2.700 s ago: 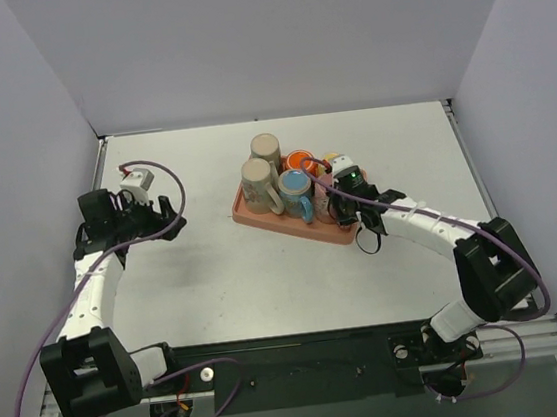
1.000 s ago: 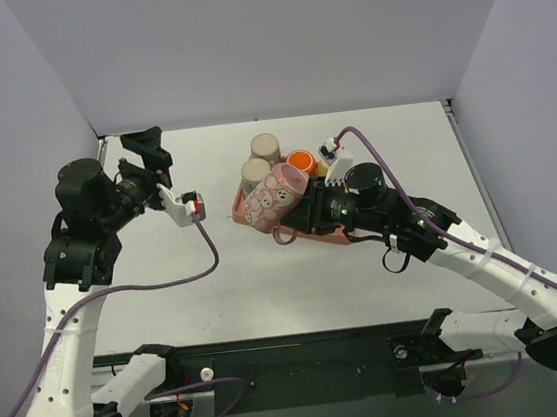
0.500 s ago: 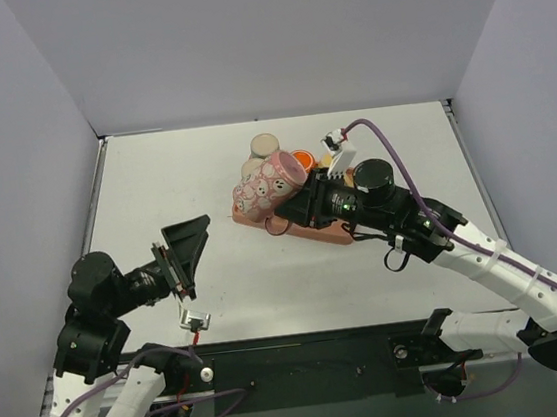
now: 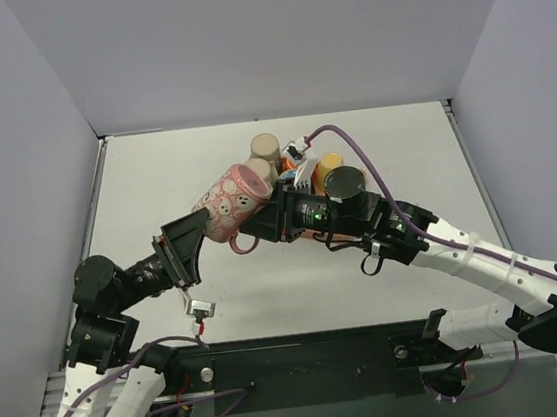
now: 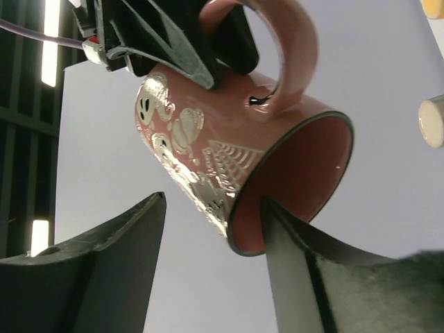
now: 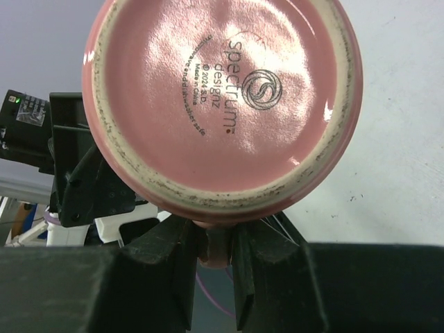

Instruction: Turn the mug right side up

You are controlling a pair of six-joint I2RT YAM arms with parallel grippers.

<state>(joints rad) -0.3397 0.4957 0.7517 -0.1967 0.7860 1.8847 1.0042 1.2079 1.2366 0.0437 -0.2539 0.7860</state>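
The pink mug [image 4: 230,202] with pale ghost figures hangs in the air over the table, lying on its side. My right gripper [image 4: 260,226] is shut on its handle [image 6: 216,251]. The right wrist view looks at the mug's base [image 6: 222,97]. The mug's open mouth faces my left gripper [image 4: 184,247], which is open and points up at it. In the left wrist view the mug's rim [image 5: 239,243] sits between the open fingers of that gripper [image 5: 214,201], with the right finger [image 5: 291,263] at the mouth. I cannot tell whether it touches.
Behind the right arm stand beige mugs [image 4: 265,150] and a yellow-orange cup [image 4: 330,165]; their tray is mostly hidden. White walls close in the table on the left, the back and the right. The right arm stretches across the table's middle.
My right gripper lifted the pink mug off the tray and carried it left, tilted on its side. My left arm rose and turned its open gripper up to the mug's mouth.
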